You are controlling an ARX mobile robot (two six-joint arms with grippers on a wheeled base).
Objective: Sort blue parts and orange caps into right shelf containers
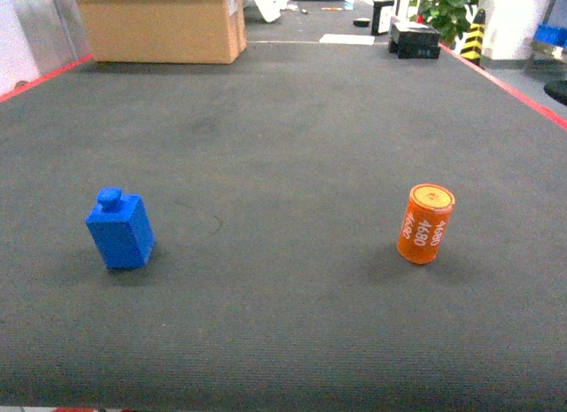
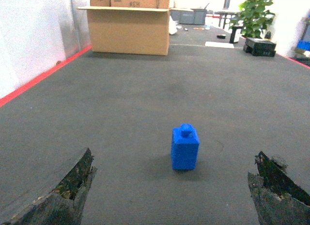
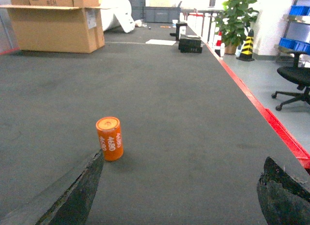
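A blue part (image 1: pixel 120 230), a blocky piece with a round knob on top, stands on the dark mat at the left. An orange cap (image 1: pixel 426 223) printed "4680" stands upright at the right. Neither gripper shows in the head view. In the left wrist view my left gripper (image 2: pixel 174 186) is open, with the blue part (image 2: pixel 185 148) standing ahead of it, a little beyond the fingertips. My right gripper (image 3: pixel 184 186) is open too, and the orange cap (image 3: pixel 109 138) stands just past its left finger (image 3: pixel 82 191). Blue containers (image 3: pixel 294 11) sit on a shelf far off to the right.
A big cardboard box (image 1: pixel 159 22) stands at the far left of the mat. Black cases (image 1: pixel 413 38), a potted plant (image 1: pixel 447 9) and a striped cone (image 1: pixel 472 35) are at the far right. A red line (image 3: pixel 271 123) edges the mat, with an office chair (image 3: pixel 295 80) beyond it.
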